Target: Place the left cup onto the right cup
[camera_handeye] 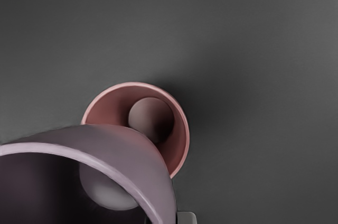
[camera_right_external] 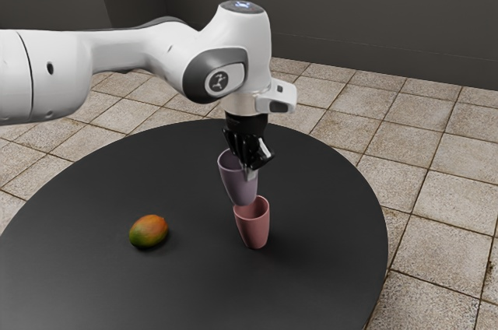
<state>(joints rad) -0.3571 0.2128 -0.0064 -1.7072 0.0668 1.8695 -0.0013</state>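
The claw [camera_right_external: 250, 160] is clamped on the rim of the mauve cup [camera_right_external: 237, 182], one finger on the inside of the wall and one on the outside, so the cup hangs off the desk [camera_right_external: 93, 283] with its mouth up and its long axis close to vertical, perhaps leaning a little. Directly below and slightly toward the exterior view's right stands the pink cup [camera_right_external: 252, 222], upright on the desk with its mouth open to the top. The mauve cup's base sits about level with the pink rim (whether the two touch, I cannot tell). In the wrist view the pink cup [camera_handeye: 177, 129] shows as a full ring with its floor visible, and the near wall of the mauve cup [camera_handeye: 132, 155] covers only part of that ring. From this I judge the axes parallel but not yet lined up. The coming move turns on that offset. The held cup needs a short shift toward the pink cup's centre before it goes down, otherwise its base may catch the rim and tip the lower cup. A mango [camera_right_external: 148, 231] lies well apart, toward the exterior view's left.
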